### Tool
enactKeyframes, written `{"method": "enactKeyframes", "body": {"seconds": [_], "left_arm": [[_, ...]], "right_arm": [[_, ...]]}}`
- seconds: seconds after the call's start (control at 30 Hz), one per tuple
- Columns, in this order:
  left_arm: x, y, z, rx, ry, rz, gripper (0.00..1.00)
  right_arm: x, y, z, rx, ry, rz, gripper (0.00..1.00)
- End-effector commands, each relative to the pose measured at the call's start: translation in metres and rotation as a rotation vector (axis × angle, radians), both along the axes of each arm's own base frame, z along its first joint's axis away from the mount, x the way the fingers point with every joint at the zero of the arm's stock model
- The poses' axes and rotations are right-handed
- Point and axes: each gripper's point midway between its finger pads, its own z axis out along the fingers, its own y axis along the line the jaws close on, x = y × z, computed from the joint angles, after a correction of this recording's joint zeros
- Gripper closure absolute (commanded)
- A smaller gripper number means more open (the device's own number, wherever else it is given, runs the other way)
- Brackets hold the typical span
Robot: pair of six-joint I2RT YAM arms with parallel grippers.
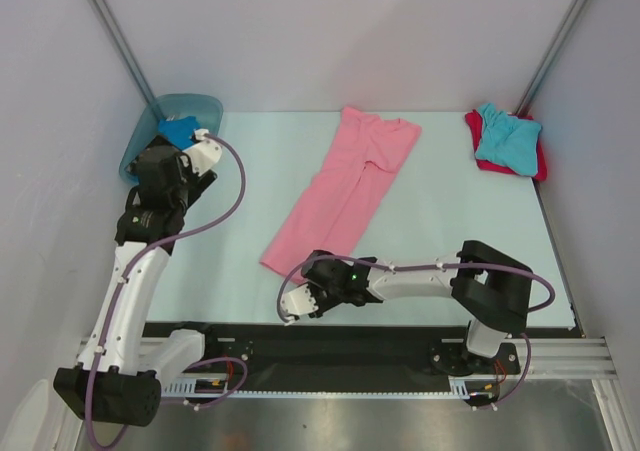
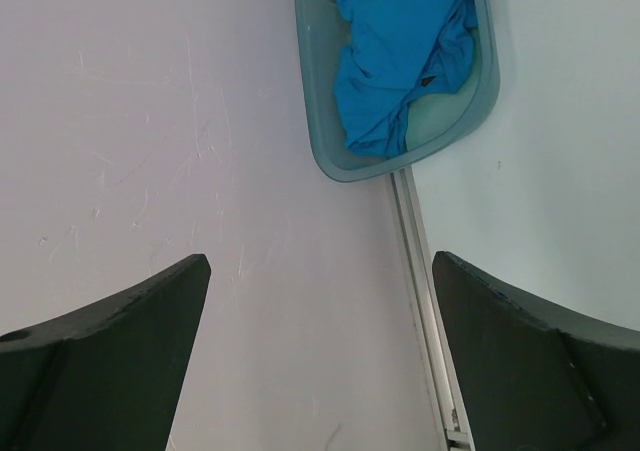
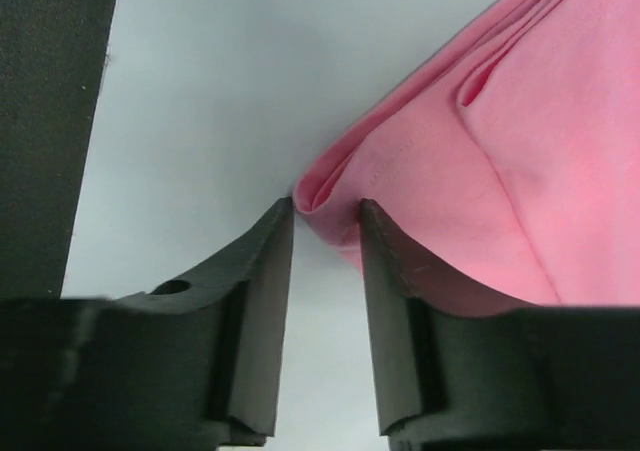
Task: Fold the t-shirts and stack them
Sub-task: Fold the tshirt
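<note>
**Arm Pose and Pincer State**

The right arm lies low across the lower centre of the top view, forearm extended left. The right pincer stands narrowly spread, and its black moulded fingertips flank the lower corner of the soft pink cotton t-shirt. This shirt lies folded lengthwise in a long diagonal strip at the centre of the smooth pale table.

The left arm rises to the upper left, left pincer spread wide above the blue-green translucent plastic tub. The tub holds the crumpled royal blue t-shirt.

At upper right, the turquoise t-shirt lies on the red t-shirt.
</note>
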Motion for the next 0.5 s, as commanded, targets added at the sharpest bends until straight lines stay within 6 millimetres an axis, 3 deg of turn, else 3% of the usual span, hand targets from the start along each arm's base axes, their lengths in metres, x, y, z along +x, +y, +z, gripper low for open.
{"method": "enactKeyframes", "body": {"seconds": [0.0,0.23,0.37,0.47], "left_arm": [[0.003,0.003,0.024,-0.015,-0.071,0.019,0.00],[0.007,0.005,0.030,0.001,-0.083,0.024,0.00],[0.009,0.004,0.033,0.002,-0.090,0.020,0.00],[0.010,0.004,0.035,-0.001,-0.095,0.017,0.00]], "right_arm": [[-0.001,0.002,-0.003,0.012,0.003,0.000,0.64],[0.002,0.005,-0.004,0.021,-0.006,-0.013,0.75],[0.004,0.005,-0.003,0.017,-0.017,-0.019,1.00],[0.005,0.000,-0.001,0.002,-0.010,-0.033,1.00]]}}
